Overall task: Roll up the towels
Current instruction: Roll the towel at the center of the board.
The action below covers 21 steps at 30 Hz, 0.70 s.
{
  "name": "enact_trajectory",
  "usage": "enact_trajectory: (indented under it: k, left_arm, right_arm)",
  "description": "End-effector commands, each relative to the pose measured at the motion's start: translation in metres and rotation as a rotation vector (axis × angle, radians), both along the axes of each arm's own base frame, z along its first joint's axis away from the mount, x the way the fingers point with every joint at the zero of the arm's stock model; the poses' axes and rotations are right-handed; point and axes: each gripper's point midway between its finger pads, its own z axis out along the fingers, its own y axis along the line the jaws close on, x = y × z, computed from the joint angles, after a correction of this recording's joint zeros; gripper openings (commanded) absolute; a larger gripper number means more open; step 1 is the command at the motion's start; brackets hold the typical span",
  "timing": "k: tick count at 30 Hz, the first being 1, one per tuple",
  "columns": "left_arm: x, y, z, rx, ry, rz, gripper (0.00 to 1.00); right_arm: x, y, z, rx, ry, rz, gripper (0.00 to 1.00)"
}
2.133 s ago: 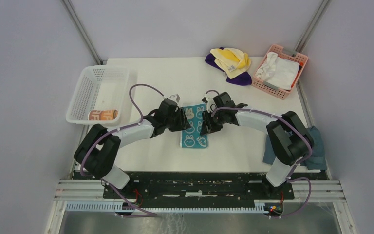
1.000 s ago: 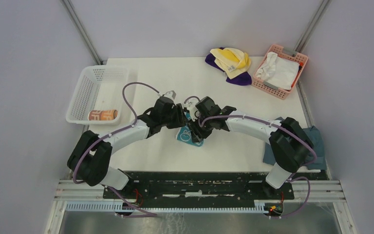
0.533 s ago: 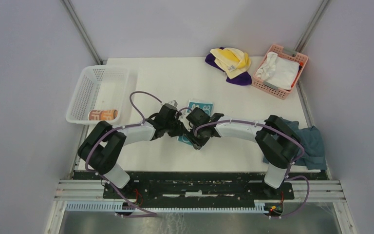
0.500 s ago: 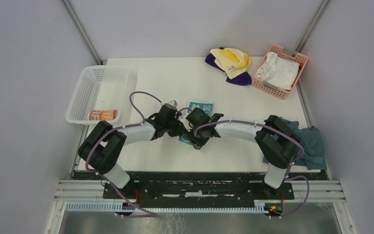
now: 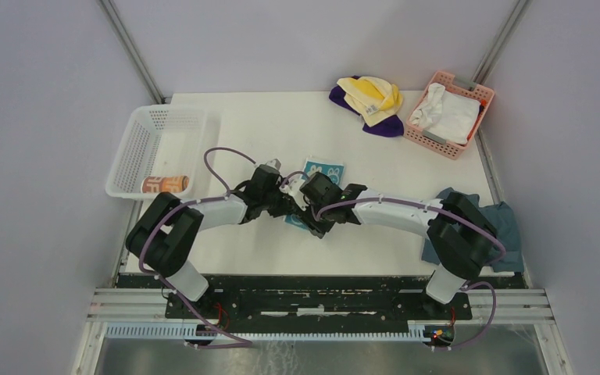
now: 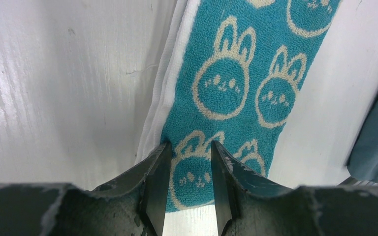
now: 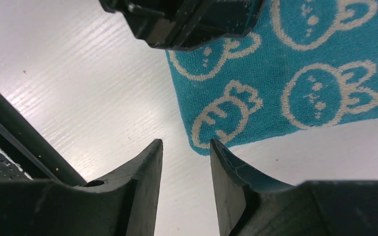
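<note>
The teal rabbit-print towel lies flat mid-way across the surface, with the left claw and right claw both part-open and empty over its near end, apparently to start rolling.

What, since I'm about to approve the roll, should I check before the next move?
1. Teal towel lying flat on the table: ok.
2. Left end effector over the towel's near edge, jaws apart: ok.
3. Right end effector at the towel's corner, jaws apart: ok.
4. Towel edge gripped: not ok.
5. Clearance between the two end effectors: cannot tell.
</note>
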Motion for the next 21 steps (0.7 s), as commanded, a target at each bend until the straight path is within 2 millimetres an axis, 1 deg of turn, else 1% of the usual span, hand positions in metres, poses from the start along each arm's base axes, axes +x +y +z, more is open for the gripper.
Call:
enact_trajectory:
  k: [1,7,11,14,17,19,21]
  left_arm:
    - [-0.006,0.027,-0.029,0.129,0.042,0.007,0.44]
    - [-0.004,0.034,-0.033,0.143,0.047,0.002,0.44]
    - [0.0,0.038,-0.034,0.15,0.044,0.003,0.44]
    - [0.001,0.041,-0.035,0.155,0.047,0.008,0.44]
    - [0.003,0.044,-0.038,0.153,0.058,0.019,0.44]
    - [0.004,0.046,-0.038,0.136,0.066,0.037,0.45]
    - [0.007,0.049,-0.032,0.109,0.063,0.071,0.46]
  right_arm:
    - [0.013,0.016,0.022,0.084,-0.103,0.028,0.48]
    - [0.014,0.015,-0.008,0.046,-0.086,0.041,0.48]
    - [0.017,0.005,-0.029,-0.024,-0.089,0.033,0.47]
    - [0.016,0.0,-0.042,-0.064,-0.078,0.032,0.47]
    - [0.014,-0.001,-0.05,-0.088,-0.06,0.036,0.46]
    - [0.014,-0.001,-0.052,-0.093,-0.055,0.04,0.42]
    - [0.013,0.002,-0.052,-0.086,-0.048,0.042,0.35]
